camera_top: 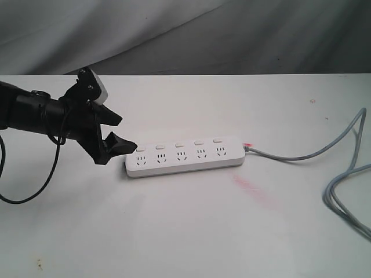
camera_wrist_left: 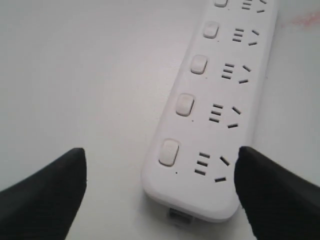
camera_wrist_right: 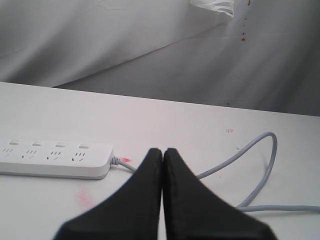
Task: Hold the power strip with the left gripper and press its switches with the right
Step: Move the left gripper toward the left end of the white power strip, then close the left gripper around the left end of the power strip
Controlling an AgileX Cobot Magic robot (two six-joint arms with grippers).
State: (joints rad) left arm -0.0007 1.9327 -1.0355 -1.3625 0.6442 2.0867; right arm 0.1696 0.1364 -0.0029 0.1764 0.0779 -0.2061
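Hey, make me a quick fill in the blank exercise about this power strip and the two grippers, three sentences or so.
1. The power strip has ___ sockets in a row.
2. Open or shut: the left gripper, at the strip's end away from the grey cord, is ___.
3. Open or shut: the right gripper, off the strip, is ___.
Missing words: five; open; shut.

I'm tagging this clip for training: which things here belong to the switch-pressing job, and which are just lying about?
In the job: long flat white plastic power strip; its small white rocker switches; black two-finger left hand, open at the strip's end; black two-finger right hand, shut.
Lying about: trailing grey cord; pink smudge on the white table; grey cloth backdrop.
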